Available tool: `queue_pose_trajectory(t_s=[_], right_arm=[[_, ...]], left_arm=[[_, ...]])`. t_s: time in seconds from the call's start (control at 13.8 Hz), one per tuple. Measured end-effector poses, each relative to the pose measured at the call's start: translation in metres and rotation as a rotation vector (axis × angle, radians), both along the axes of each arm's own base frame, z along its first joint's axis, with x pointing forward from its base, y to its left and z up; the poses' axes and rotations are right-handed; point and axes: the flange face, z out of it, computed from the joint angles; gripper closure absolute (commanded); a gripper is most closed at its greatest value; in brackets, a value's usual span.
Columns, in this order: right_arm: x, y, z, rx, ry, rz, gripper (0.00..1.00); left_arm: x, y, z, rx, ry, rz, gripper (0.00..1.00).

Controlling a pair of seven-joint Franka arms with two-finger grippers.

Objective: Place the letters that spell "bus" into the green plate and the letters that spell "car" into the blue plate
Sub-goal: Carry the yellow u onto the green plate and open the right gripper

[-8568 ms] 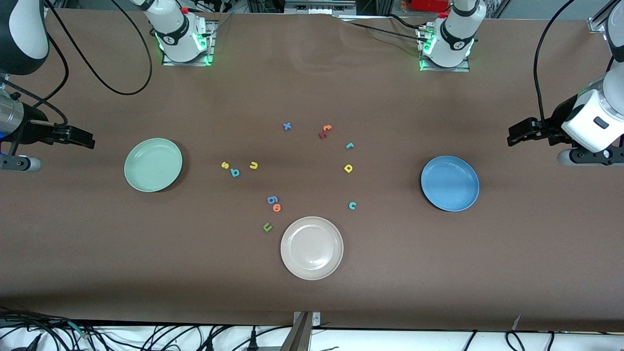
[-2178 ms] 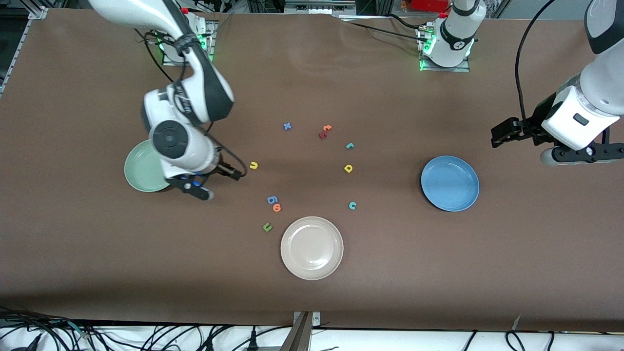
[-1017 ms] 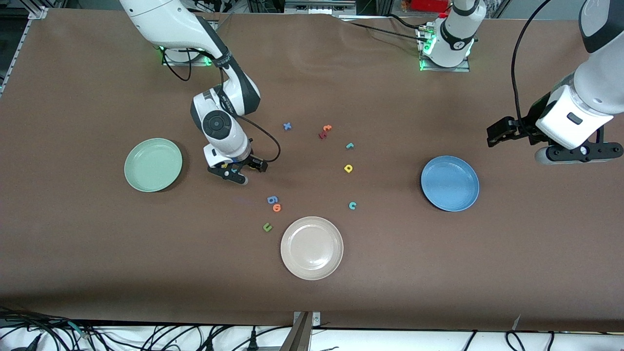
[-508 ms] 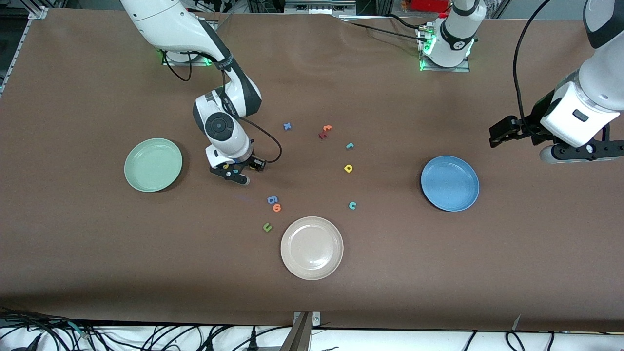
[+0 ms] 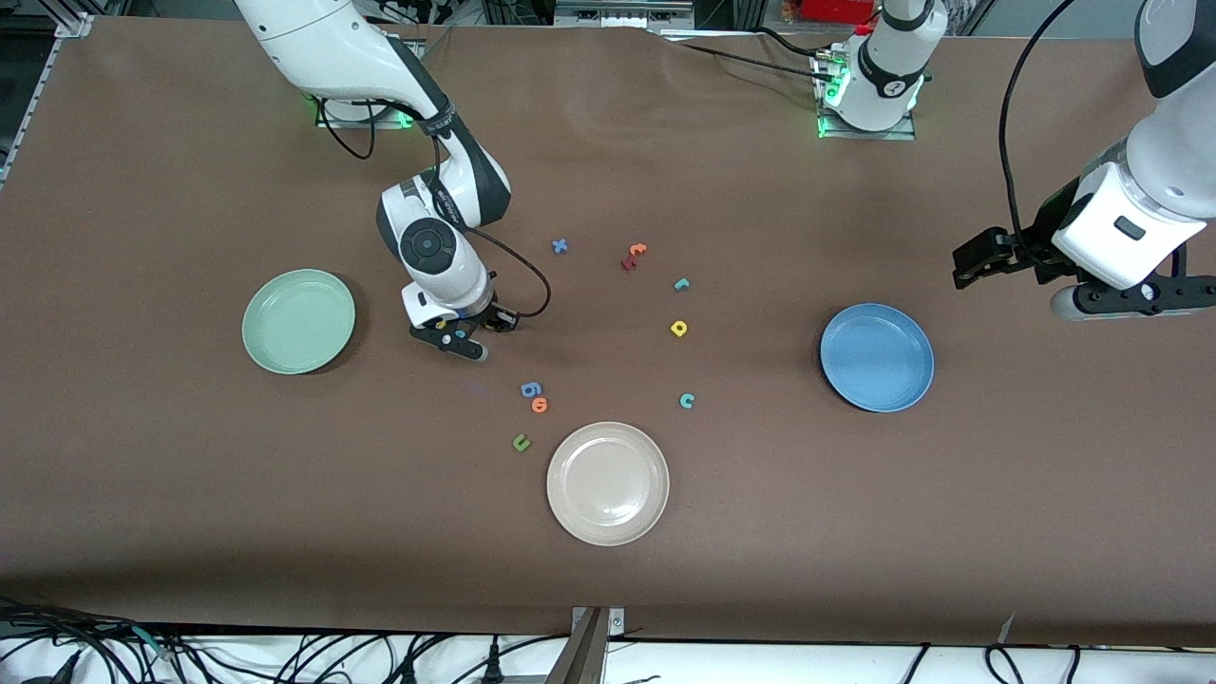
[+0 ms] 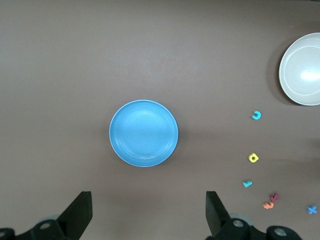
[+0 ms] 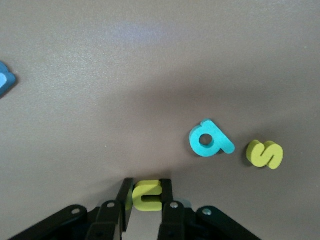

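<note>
Right claw point(image 7: 148, 196) clamped on the yellow "u" point(image 7: 147, 195) beside the teal "b" point(image 7: 210, 140); next, lift toward the green plate point(image 5: 298, 321). Left claw point(image 6: 148, 215) waits apart over the bench beside the blue plate point(image 6: 143, 133).

- The blue plate point(image 6: 143, 133) lies flat on the brown table point(image 6: 75, 60), seen from straight above, with nothing in it.
- The left gripper point(image 6: 148, 212) hangs over bare table beside the blue plate, its two dark fingers point(image 6: 80, 212) spread wide with nothing between them.
- Part of a beige-white plate point(image 6: 302, 70) shows at the picture's edge, well apart from the blue plate.
- A teal "c" point(image 6: 256, 115), a yellow "a" point(image 6: 253, 158) and a teal "r" point(image 6: 247, 184) lie in a loose row on the table, apart from each other.
- A red and an orange letter point(image 6: 270, 201) touch each other, near the teal "r".
- A small blue "x" point(image 6: 312, 210) lies just beside that pair.
</note>
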Motion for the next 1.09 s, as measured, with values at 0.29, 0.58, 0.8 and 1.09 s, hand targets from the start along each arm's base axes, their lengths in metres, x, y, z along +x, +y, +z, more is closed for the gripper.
queue_pose_trajectory(t_s=[0.29, 0.58, 0.8, 1.09], right_arm=[[0.017, -0.007, 0.023, -0.044, 0.072, -0.001, 0.95], [0.065, -0.054, 0.098, -0.076, 0.169, 0.043, 0.95], [0.089, -0.134, 0.126, -0.048, 0.224, 0.111, 0.94], [0.101, -0.246, 0.129, -0.024, 0.279, 0.184, 0.94]], left_arm=[[0.002, 0.000, -0.004, 0.001, 0.007, 0.002, 0.00], [0.002, -0.001, -0.004, 0.001, 0.007, 0.005, 0.00], [0.002, -0.001, -0.004, 0.001, 0.006, 0.006, 0.00], [0.003, -0.001, 0.001, 0.000, -0.005, 0.008, 0.00]])
